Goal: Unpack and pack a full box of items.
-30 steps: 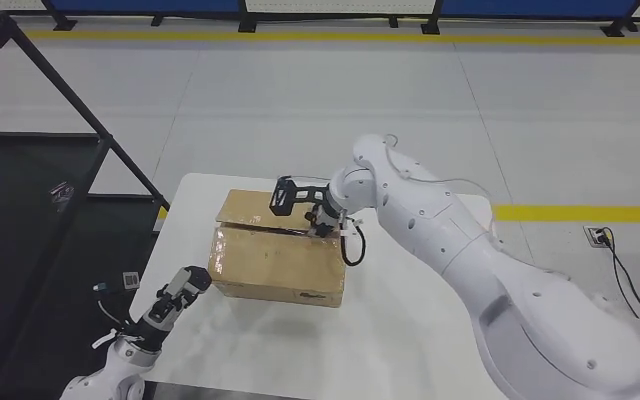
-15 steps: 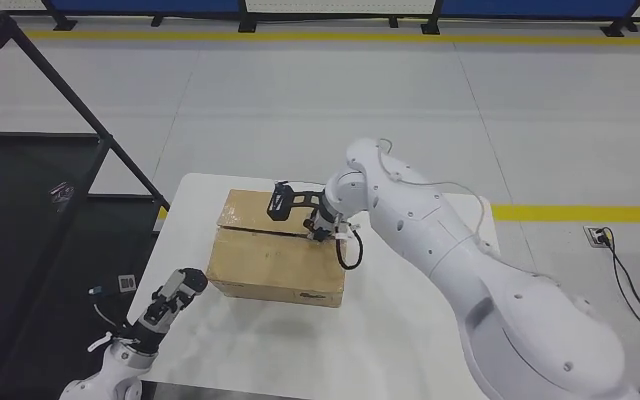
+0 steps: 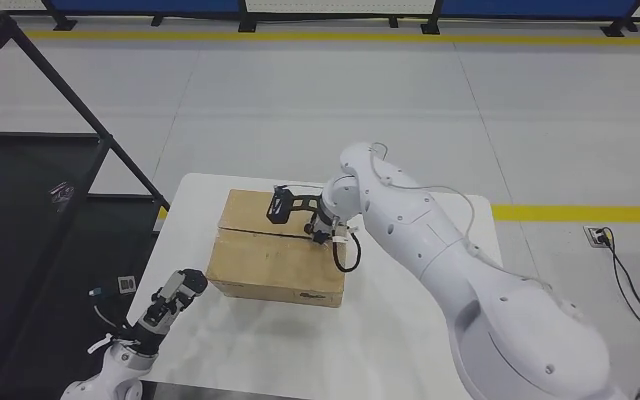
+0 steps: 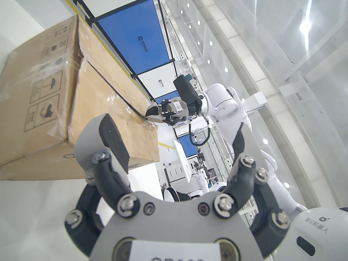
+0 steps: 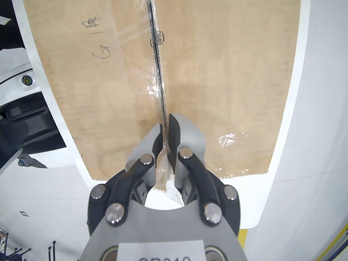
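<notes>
Brown cardboard box, frame centre. Right gripper closing on clear tape strip at seam; left gripper fingers apart. Judged step: unsealing; next, peel tape lengthwise.

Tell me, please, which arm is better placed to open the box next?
The right: the right claw is closing on the tape at the box's top seam, while the left claw is open and apart from the box.
</notes>
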You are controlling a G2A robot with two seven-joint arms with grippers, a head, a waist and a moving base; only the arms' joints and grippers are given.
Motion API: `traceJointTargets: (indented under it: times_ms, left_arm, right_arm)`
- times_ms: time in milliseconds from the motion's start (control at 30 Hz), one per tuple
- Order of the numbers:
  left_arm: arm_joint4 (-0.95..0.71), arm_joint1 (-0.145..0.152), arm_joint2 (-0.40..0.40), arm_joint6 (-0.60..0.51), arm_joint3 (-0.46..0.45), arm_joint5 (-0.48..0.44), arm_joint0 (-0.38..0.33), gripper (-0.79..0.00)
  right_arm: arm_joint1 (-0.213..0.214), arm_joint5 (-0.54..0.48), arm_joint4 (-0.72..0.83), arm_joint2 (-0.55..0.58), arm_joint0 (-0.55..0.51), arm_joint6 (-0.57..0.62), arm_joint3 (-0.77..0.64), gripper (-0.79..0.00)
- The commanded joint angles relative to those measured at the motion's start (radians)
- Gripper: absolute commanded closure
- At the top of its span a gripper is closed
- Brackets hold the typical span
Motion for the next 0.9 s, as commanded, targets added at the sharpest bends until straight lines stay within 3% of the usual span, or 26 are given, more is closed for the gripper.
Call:
traceJointTargets:
  times_ms: [0, 533, 633, 867]
  left_arm:
    - [0.001, -0.001, 0.001, 0.001, -0.001, 0.000, 0.001, -0.785]
    - [0.003, -0.004, 0.002, 0.005, -0.004, -0.002, 0.002, -0.785]
    - [0.004, -0.005, -0.001, 0.005, -0.005, 0.002, 0.000, -0.785]
    - [-0.019, -0.005, -0.018, 0.026, -0.010, 0.051, -0.024, -0.785]
  right_arm:
    - [-0.003, -0.009, -0.005, 0.000, 0.001, -0.009, 0.008, 0.000]
    - [0.005, -0.149, -0.034, 0.003, 0.032, -0.149, 0.027, 0.000]
    - [0.013, -0.197, -0.050, 0.000, 0.030, -0.197, 0.027, 0.000]
    - [0.051, -0.198, -0.023, 0.000, 0.023, -0.198, -0.050, 0.000]
